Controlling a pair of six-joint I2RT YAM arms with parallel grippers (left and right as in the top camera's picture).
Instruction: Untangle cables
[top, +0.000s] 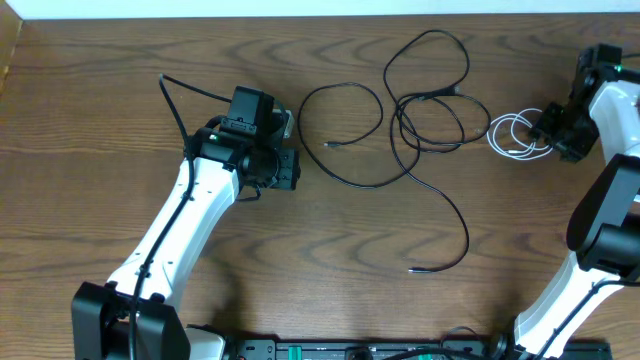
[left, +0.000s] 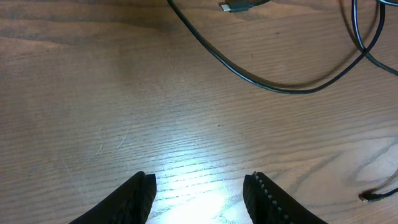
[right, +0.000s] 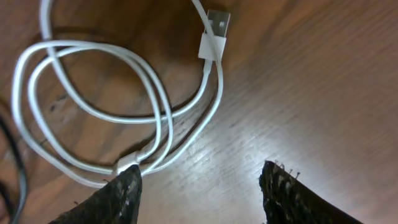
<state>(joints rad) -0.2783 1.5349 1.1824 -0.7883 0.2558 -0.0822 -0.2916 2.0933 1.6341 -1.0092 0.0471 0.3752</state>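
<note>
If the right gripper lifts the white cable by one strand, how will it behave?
Probably floppy: the white cable lies in loose loops, so it should sag and uncoil. Likely light, being thin. Its plug end may swing.

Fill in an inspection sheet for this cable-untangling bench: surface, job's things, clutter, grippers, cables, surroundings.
surface: brown wooden table, with glare under both wrists.
job's things: black cable sprawled in crossing loops mid-table; white cable coiled on the right side. Whether the two touch cannot be told.
clutter: nothing seen.
grippers: left gripper open over bare wood, short of the black cable; right gripper open, white coil at its fingertips, nothing held.
cables: robot lead runs along the left arm, apart from the job's cables.
surroundings: white strip beyond the table's far edge.
</note>
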